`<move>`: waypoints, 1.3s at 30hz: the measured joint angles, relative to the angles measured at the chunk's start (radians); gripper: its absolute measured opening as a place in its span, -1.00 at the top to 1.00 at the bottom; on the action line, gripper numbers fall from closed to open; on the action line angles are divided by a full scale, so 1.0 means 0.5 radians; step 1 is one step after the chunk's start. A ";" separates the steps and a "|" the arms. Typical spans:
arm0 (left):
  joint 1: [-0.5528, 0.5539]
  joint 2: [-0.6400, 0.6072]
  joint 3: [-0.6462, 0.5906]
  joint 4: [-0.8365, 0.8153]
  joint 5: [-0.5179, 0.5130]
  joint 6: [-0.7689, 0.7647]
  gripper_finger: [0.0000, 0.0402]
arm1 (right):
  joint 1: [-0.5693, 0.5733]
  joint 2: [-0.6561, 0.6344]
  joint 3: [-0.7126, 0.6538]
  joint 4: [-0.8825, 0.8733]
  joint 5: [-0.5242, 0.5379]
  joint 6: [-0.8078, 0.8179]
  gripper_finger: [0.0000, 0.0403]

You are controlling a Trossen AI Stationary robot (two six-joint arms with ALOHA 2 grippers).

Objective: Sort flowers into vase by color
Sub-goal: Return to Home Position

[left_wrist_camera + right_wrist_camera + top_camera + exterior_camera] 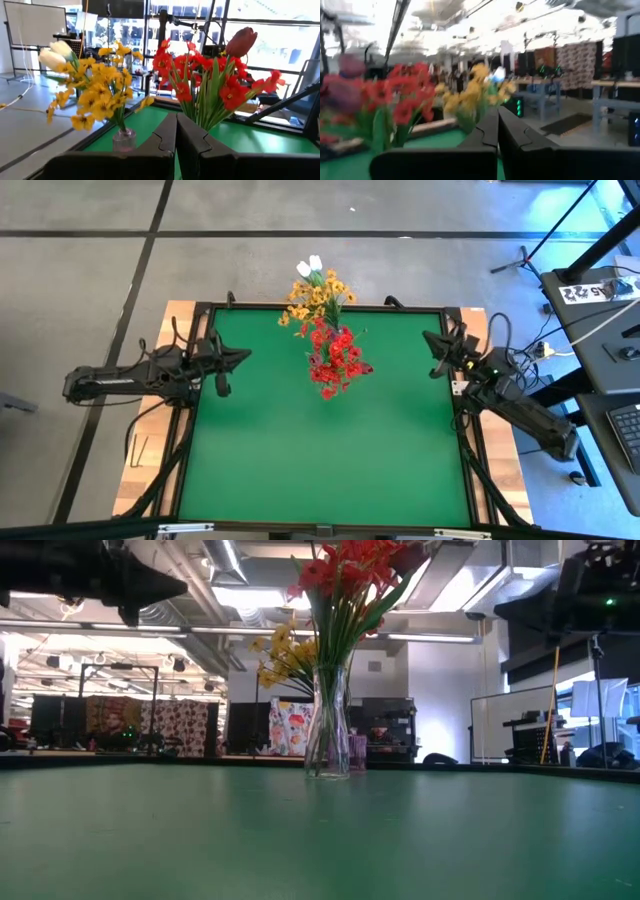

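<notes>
A clear glass vase (328,735) stands near the table's far edge and holds the red flowers (335,360), with a dark pink bud (242,40) among them. Behind it, a second small glass vase (124,140) holds the yellow-orange flowers (315,298) and the white tulip buds (310,267). My left gripper (243,357) is shut and empty, raised above the table's left edge and pointing at the flowers. My right gripper (430,343) is shut and empty, raised above the table's right edge and also pointing at them.
The green table top (330,450) stretches from the vases to the near edge. A black frame (190,420) runs around it. Beyond the right edge stand desks with a keyboard (625,420) and cables.
</notes>
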 joint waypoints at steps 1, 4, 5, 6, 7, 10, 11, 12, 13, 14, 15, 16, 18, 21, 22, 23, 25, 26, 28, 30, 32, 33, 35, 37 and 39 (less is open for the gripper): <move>0.000 -0.012 -0.017 -0.002 0.001 -0.007 1.00 | 0.058 0.012 0.000 -0.013 0.032 -0.022 1.00; 0.000 -0.015 -0.051 -0.006 0.015 -0.031 1.00 | 0.265 0.042 -0.003 -0.006 0.148 -0.122 1.00; 0.000 -0.014 -0.057 -0.009 0.017 -0.050 1.00 | 0.337 0.055 -0.002 -0.002 0.185 -0.144 1.00; 0.000 -0.014 -0.058 -0.010 0.017 -0.053 1.00 | 0.417 0.070 -0.002 -0.008 0.234 -0.175 1.00; 0.000 -0.014 -0.058 -0.007 0.016 -0.056 1.00 | 0.497 0.088 -0.002 -0.015 0.277 -0.206 1.00; 0.000 -0.014 -0.058 0.001 0.017 -0.057 1.00 | 0.740 0.159 -0.003 -0.008 0.467 -0.281 1.00; 0.000 -0.014 -0.058 0.007 0.017 -0.055 1.00 | 0.824 0.189 -0.003 -0.012 0.555 -0.304 1.00; 0.000 -0.017 -0.058 0.010 0.017 -0.055 1.00 | 0.906 0.207 -0.003 -0.020 0.645 -0.323 1.00; 0.000 -0.023 -0.058 0.010 0.018 -0.054 1.00 | 0.992 0.216 -0.003 -0.025 0.729 -0.331 1.00; 0.000 -0.026 -0.058 0.010 0.030 -0.054 1.00 | 1.079 0.226 -0.003 -0.017 0.820 -0.341 1.00; 0.000 -0.027 -0.058 0.014 0.050 -0.054 1.00 | 1.163 0.235 -0.003 -0.005 0.893 -0.359 1.00; 0.000 -0.026 -0.058 0.014 0.067 -0.056 1.00 | 1.249 0.245 -0.002 0.007 0.961 -0.375 1.00; -0.001 -0.026 -0.058 0.013 0.095 -0.061 1.00 | 1.392 0.261 -0.002 0.000 1.068 -0.422 1.00; -0.001 -0.026 -0.058 0.022 0.128 -0.065 1.00 | 1.524 0.258 -0.002 0.006 1.091 -0.494 1.00; -0.001 -0.026 -0.058 0.034 0.153 -0.064 1.00 | 1.543 0.256 -0.002 0.005 1.062 -0.508 1.00; -0.001 -0.026 -0.062 0.062 0.188 -0.058 1.00 | 1.548 0.254 -0.002 -0.013 1.016 -0.518 1.00; -0.002 -0.027 -0.087 0.108 0.249 -0.049 1.00 | 1.541 0.254 -0.012 -0.043 0.932 -0.520 1.00; -0.002 -0.026 -0.106 0.116 0.269 -0.050 1.00 | 1.540 0.253 -0.025 -0.042 0.917 -0.519 1.00; -0.002 -0.036 -0.149 0.142 0.297 -0.063 1.00 | 1.521 0.244 -0.055 -0.033 0.864 -0.513 1.00; -0.002 -0.045 -0.200 0.185 0.327 -0.084 1.00 | 1.482 0.222 -0.085 -0.031 0.776 -0.480 1.00; -0.002 -0.045 -0.263 0.254 0.335 -0.116 1.00 | 1.428 0.196 -0.127 -0.023 0.652 -0.439 1.00; -0.002 -0.048 -0.300 0.288 0.353 -0.121 1.00 | 1.397 0.178 -0.154 -0.026 0.598 -0.417 1.00; -0.002 -0.050 -0.366 0.386 0.384 -0.124 1.00 | 1.337 0.136 -0.200 -0.044 0.509 -0.363 1.00; -0.002 -0.051 -0.427 0.468 0.386 -0.127 1.00 | 1.280 0.099 -0.199 -0.104 0.449 -0.312 1.00; -0.002 -0.051 -0.480 0.479 0.385 -0.151 1.00 | 1.235 0.082 -0.199 -0.117 0.388 -0.287 1.00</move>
